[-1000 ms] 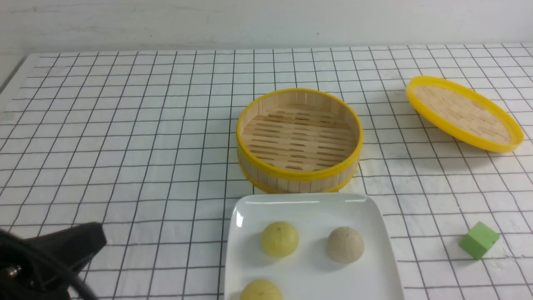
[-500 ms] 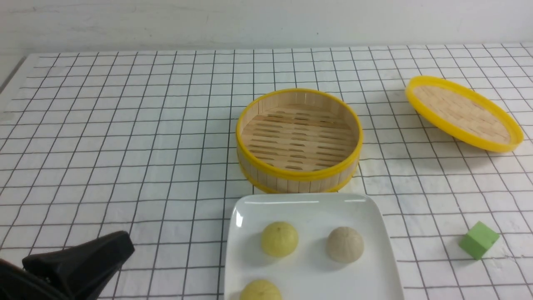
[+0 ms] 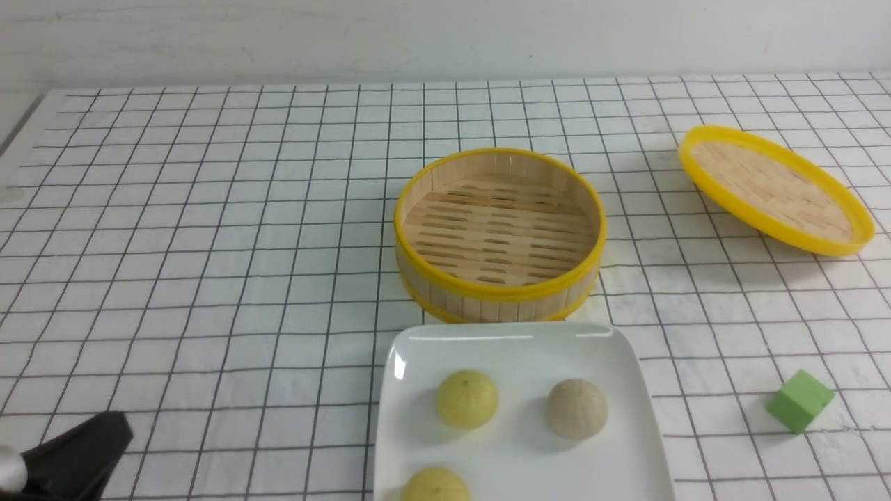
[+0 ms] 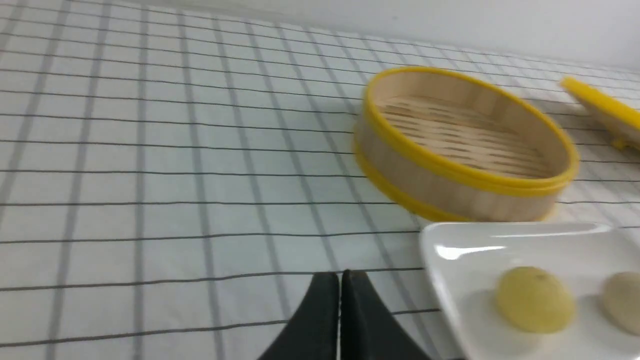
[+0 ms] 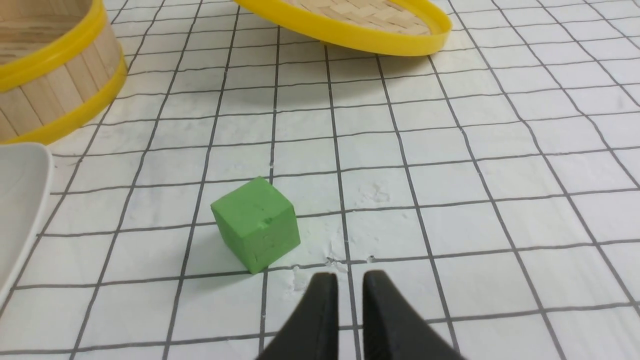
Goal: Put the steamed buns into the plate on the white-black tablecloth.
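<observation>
Since the earlier frame, my left gripper point(image 3: 76, 456) had drawn back toward the near corner, fingers together and empty. All three steamed buns point(image 3: 467, 399) sat in the plate point(image 3: 418, 348) on the white-black tablecloth point(image 3: 209, 243), off to the right of those fingers, so I judged the job finished. My right gripper point(image 5: 345, 290) hung slightly parted, holding nothing, just beside the green cube point(image 5: 256, 224).
</observation>
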Tool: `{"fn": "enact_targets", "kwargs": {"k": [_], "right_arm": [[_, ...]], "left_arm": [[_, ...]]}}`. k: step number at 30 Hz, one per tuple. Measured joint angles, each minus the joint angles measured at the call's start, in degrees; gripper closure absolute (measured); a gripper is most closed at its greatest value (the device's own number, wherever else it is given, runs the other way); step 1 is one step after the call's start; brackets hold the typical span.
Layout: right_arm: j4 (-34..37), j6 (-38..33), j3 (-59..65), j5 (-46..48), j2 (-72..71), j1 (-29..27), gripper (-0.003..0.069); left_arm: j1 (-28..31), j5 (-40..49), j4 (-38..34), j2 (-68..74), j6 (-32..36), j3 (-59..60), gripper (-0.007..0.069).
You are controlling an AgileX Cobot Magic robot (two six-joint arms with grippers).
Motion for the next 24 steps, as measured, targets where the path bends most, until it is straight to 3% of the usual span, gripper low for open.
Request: {"fn": "enact_targets", "kwargs": {"k": [2,6,24], "right_arm": [[0.0,0.0,0.0,-0.05,0.0,0.0,0.0557],[0.0,0.0,0.0,-0.05,0.0,0.0,0.055],[0.0,0.0,0.0,-0.05,0.0,0.0,0.0534]], "left_arm": [[5.31,1.19,0.14,-4.82,3.22,3.6,0.0594],[9.76,5.19,1.65,-11.4,3.64,8.05,0.0591],[13.15,9.79,3.57,-12.7,3.97,8.53,0.0577]]}}
